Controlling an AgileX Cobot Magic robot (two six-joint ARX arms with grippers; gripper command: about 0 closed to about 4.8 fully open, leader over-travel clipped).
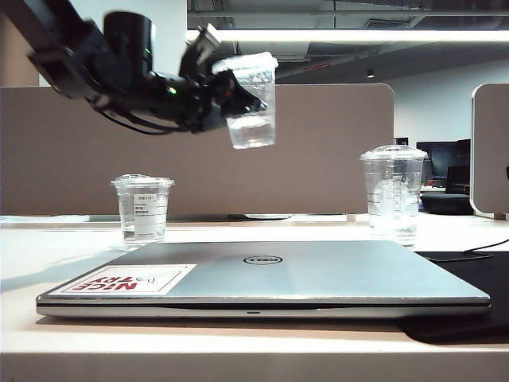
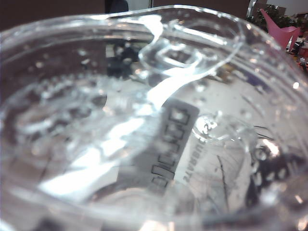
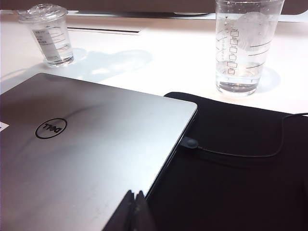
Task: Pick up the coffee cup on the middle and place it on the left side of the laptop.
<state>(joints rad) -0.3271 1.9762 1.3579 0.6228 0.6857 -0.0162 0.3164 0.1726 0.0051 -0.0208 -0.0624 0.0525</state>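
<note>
Above the white table (image 1: 24, 263), we find the left gripper (image 1: 231, 95) clamping the coffee cup (image 1: 251, 99); the right gripper (image 3: 134, 211), in front of the laptop (image 3: 86, 154), appears shut.

The clear coffee cup (image 2: 159, 134) fills the view, its printed checkbox column showing.

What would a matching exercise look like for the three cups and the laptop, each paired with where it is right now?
1. coffee cup
2. labelled cup
3. dome-lidded cup
4. laptop

A. closed, lying flat in front
B. on the table, back left
C. in the air, held by the left gripper
D. on the table, back right

Pairs: 1-C, 2-B, 3-D, 4-A
</note>
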